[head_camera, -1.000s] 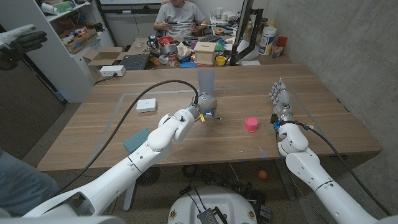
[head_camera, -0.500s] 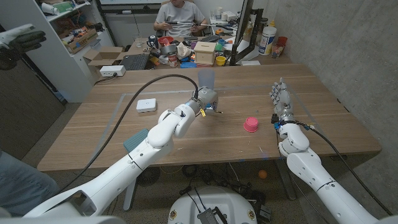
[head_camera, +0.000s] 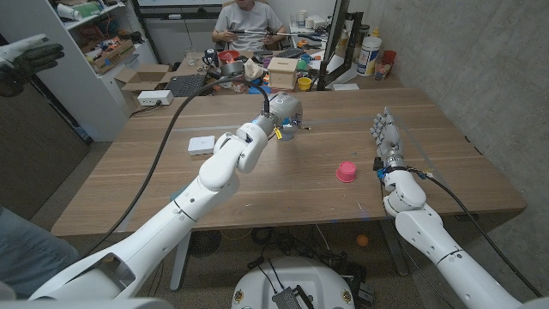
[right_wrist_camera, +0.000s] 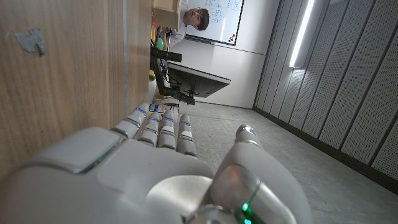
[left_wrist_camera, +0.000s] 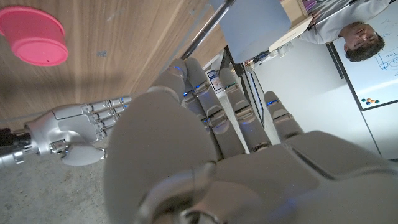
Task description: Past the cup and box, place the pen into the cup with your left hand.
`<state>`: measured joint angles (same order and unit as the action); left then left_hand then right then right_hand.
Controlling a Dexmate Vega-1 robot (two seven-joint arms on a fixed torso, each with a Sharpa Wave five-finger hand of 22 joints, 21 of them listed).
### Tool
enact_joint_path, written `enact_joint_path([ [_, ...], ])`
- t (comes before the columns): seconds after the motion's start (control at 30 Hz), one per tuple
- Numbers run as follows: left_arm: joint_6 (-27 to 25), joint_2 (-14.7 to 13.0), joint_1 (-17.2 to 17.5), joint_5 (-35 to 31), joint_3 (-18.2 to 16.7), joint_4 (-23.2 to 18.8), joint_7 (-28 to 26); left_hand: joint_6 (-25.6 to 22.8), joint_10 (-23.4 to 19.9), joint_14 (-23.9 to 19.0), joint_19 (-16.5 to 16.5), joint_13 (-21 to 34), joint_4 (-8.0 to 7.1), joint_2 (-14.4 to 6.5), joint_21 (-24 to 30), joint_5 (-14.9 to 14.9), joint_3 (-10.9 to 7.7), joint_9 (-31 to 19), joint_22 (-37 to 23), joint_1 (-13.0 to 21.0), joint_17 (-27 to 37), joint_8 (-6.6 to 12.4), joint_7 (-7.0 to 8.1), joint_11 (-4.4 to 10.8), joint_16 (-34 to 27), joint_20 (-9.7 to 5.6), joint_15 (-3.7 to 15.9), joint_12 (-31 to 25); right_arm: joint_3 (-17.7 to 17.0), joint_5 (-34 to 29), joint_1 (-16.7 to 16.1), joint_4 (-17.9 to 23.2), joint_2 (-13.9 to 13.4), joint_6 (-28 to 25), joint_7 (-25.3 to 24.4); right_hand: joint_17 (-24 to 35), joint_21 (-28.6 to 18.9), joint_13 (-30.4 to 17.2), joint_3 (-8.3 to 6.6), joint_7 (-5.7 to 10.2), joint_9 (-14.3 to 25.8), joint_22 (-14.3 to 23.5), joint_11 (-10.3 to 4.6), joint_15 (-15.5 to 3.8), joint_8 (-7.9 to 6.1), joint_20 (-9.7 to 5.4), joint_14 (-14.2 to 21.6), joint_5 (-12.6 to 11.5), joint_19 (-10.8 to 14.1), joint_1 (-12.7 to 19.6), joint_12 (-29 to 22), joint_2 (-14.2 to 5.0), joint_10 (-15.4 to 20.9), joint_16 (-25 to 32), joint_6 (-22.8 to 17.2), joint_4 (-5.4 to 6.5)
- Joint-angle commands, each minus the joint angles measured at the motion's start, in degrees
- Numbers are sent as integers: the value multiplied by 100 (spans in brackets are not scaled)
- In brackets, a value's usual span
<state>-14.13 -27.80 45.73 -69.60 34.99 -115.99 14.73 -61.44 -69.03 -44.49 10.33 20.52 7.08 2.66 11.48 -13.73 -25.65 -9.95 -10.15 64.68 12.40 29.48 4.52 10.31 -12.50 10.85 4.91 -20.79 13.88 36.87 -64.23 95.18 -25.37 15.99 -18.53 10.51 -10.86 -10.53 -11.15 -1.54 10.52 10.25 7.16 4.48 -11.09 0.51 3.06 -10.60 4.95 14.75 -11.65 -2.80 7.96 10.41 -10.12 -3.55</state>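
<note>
The wooden bench (head_camera: 257, 172) carries everything, with a person (head_camera: 247, 21) seated beyond its far edge among clutter. The left arm (head_camera: 206, 184) reaches far across the bench, its hand (head_camera: 283, 112) raised near the far middle. A translucent blue cup (head_camera: 284, 110) stands at that hand in the head view, too blurred by it to tell whether they touch. In the left wrist view the fingers (left_wrist_camera: 211, 118) curl around a thin dark pen (left_wrist_camera: 205, 28), its shaft running up beside the cup (left_wrist_camera: 255, 22); whether its tip has entered the cup cannot be told. The right hand (head_camera: 386, 137) stands on its edge at the bench's right side, fingers straight, side by side, holding nothing. A white box (head_camera: 202, 144) lies left of centre. A small pink cup (head_camera: 346, 172) sits upside down between the hands, nearer the right.
</note>
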Motion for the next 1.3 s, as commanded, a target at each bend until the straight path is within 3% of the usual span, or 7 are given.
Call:
enact_joint_path([
  [0.03, -162, 146, -316, 463, -366, -292, -174, -853, -191, -122, 61, 35, -62, -24, 21, 31, -137, -186, -1, -15, 20, 252, -22, 178, -1, -15, 606, -35, 70, -50, 90, -101, 39, -74, -30, 13, -24, -8, 6, 30, 34, 22, 9, 7, -5, 4, -6, -35, -4, -47, -5, 3, -28, 27, -33, 12],
  [0.27, -337, 202, -552, 1071, -571, -296, -146, -865, -189, -138, 71, 45, -65, -3, 18, 47, -159, -184, -1, -30, 19, 266, -1, 176, 10, -37, 605, -41, 123, -61, 175, -234, 95, -74, -1, 13, -28, -8, 7, 36, 34, 22, 9, 9, -7, 4, -3, -35, 0, -45, -7, 1, -28, 29, -37, 9],
  [0.47, -280, 238, -601, 2222, -804, 4, -494, -848, -188, -157, 89, 57, -70, 4, 17, 59, -197, -205, -2, -39, 23, 287, -5, 173, 20, -72, 617, -49, 138, -124, 231, -322, 145, 44, 2, 13, -32, -8, 9, 45, 34, 22, 7, 3, -7, 4, 8, -34, 4, -46, -9, -1, -27, 34, -36, 8],
  [0.77, -190, 217, -888, 3155, -561, 689, -1060, -851, -186, -200, 110, 69, -74, 19, 17, 70, -236, -232, -2, -53, 16, 322, 3, 171, 27, -111, 626, -56, 109, -156, 288, -359, 121, -1, -62, 13, -40, -8, 13, 53, 34, 21, -7, -6, -13, -2, 34, -34, 21, -46, -17, -2, -12, 44, -50, 5],
  [1.3, 49, 263, -1349, 4469, -314, 1856, -1580, -825, -166, -202, 112, 90, -91, 35, 5, 90, -303, -256, -2, -85, 1, 360, 10, 175, 65, -108, 614, -62, -16, -63, 333, -535, 85, -75, -89, 13, -46, -8, 18, 59, 35, 21, -6, -5, -16, -7, 43, -34, 30, -46, -24, -6, -3, 45, -61, -1],
])
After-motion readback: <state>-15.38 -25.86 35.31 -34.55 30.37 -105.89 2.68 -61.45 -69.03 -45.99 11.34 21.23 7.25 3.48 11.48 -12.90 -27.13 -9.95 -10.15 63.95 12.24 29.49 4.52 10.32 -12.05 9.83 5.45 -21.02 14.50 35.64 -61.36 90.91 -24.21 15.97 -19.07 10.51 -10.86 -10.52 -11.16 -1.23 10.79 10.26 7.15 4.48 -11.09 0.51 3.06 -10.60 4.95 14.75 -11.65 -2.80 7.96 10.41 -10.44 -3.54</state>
